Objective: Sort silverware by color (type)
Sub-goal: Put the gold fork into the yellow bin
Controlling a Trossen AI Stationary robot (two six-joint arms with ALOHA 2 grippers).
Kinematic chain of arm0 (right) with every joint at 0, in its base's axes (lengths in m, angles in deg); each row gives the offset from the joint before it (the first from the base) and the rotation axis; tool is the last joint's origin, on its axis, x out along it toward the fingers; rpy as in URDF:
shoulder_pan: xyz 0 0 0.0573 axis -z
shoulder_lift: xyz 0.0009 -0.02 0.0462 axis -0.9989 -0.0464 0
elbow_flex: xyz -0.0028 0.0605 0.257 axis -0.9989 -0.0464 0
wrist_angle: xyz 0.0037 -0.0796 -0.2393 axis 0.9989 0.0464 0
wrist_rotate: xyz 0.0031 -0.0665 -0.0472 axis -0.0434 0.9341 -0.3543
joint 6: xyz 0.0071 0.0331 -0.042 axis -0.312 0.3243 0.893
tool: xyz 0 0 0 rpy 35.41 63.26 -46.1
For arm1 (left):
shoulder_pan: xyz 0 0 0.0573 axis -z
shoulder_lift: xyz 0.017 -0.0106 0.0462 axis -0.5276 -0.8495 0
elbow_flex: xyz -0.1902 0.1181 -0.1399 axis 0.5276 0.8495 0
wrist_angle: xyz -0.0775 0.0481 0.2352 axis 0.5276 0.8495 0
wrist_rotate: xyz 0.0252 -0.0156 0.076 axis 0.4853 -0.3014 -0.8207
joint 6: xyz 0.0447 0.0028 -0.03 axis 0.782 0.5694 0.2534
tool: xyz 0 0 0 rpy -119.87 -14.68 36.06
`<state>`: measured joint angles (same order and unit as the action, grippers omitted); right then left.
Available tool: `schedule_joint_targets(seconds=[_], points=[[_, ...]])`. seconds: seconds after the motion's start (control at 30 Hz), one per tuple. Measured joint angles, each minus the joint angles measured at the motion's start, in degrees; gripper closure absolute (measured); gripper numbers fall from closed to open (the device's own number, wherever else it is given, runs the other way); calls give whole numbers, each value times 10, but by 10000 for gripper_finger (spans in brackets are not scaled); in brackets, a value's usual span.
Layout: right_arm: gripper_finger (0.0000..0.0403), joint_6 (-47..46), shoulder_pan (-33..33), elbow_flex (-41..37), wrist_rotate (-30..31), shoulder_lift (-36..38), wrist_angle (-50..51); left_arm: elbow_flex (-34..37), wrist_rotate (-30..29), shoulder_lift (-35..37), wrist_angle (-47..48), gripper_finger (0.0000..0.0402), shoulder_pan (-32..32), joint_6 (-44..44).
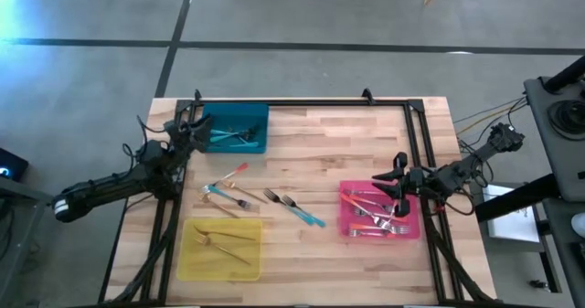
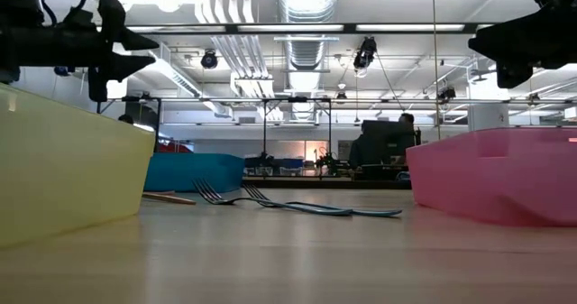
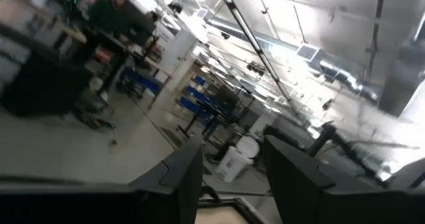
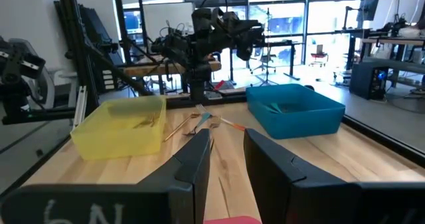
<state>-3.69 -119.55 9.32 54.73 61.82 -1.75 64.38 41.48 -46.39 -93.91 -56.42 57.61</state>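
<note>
Mostly loose forks (image 1: 294, 205) mid-table, between left tool (image 1: 196, 125), right tool (image 1: 398, 175).

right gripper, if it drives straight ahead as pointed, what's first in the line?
Likely the loose forks mid-table, then the left arm's gripper above them. The right gripper, open, points across the table between the yellow tray and teal tray; depth and height are uncertain.

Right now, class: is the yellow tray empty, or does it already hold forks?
Not empty. The yellow tray holds a few gold forks, seen lying inside it from above.
</note>
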Motion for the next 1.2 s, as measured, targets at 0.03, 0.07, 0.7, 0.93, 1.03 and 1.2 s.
schedule_joint_targets(seconds=[0.03, 0.07, 0.7, 0.93, 1.03, 1.2], points=[[316, 0, 0, 0, 0, 0, 0, 0, 0, -2, 0, 260, 0, -21], [316, 0, 0, 0, 0, 0, 0, 0, 0, -4, 0, 260, 0, -40], [316, -9, 0, 0, 0, -2, 0, -117, 122, -107, 329, 260, 1, -97], [316, -9, 0, 0, 0, -2, 0, -312, 130, -227, 726, 260, 2, -79], [316, -9, 0, 0, 0, -2, 0, -366, 162, -266, 808, 261, 15, -18], [316, -9, 0, 0, 0, -2, 0, -393, 247, -321, 800, 261, 62, 82]])
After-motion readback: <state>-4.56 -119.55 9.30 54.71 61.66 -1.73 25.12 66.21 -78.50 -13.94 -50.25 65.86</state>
